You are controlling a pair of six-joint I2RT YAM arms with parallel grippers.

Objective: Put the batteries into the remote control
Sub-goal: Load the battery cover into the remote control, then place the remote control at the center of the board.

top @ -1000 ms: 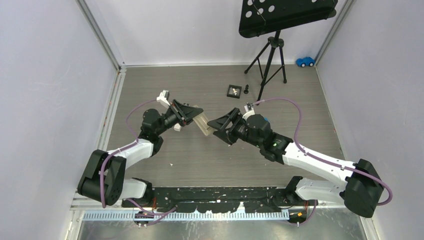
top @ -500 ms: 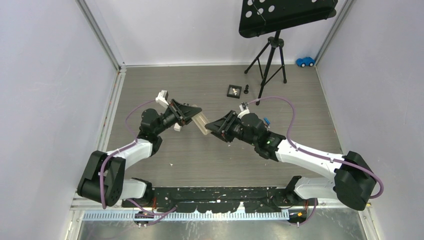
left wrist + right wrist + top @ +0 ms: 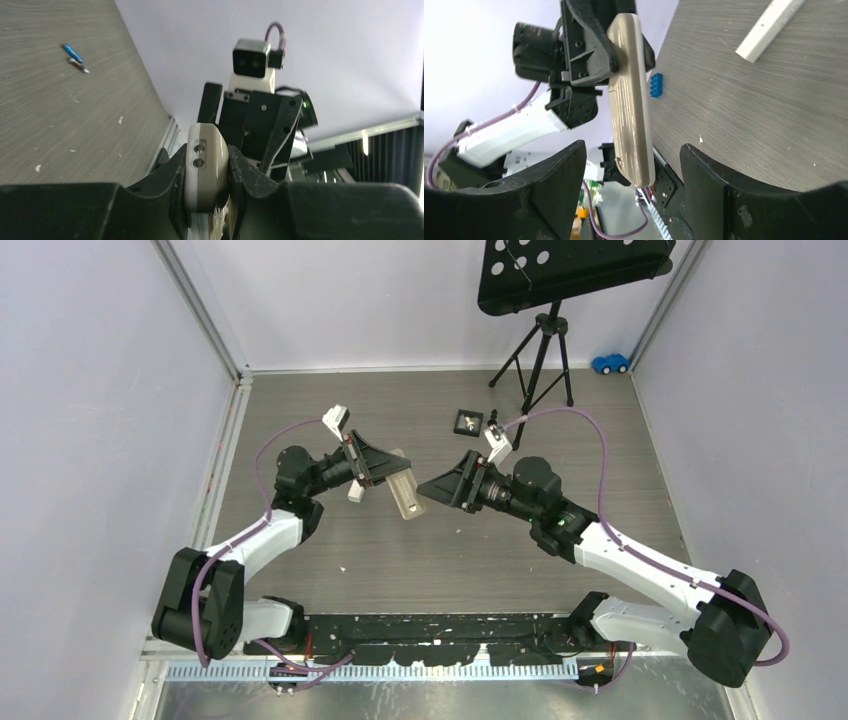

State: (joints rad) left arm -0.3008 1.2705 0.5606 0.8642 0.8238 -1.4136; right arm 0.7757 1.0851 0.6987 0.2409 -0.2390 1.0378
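Observation:
My left gripper (image 3: 390, 472) is shut on the beige remote control (image 3: 406, 496) and holds it up off the table, its long body pointing toward the front. In the left wrist view the remote control (image 3: 206, 165) is clamped between the left gripper's (image 3: 207, 167) black jaws. My right gripper (image 3: 432, 487) faces the remote's free end, open. In the right wrist view the remote control (image 3: 629, 100) hangs beyond the wide-spread right gripper (image 3: 631, 147), untouched. Two batteries lie on the table, a blue one (image 3: 72, 51) and a darker one (image 3: 78, 64). They are hidden in the top view.
A black tripod stand (image 3: 540, 360) rises at the back right, with a small black square tray (image 3: 467, 421) near its feet. A blue toy car (image 3: 610, 363) sits in the far corner. A white bar (image 3: 769, 25) and a blue toy brick (image 3: 655, 85) lie on the table.
The right gripper rose a little and stayed open. The left arm lifted and turned the remote slightly.

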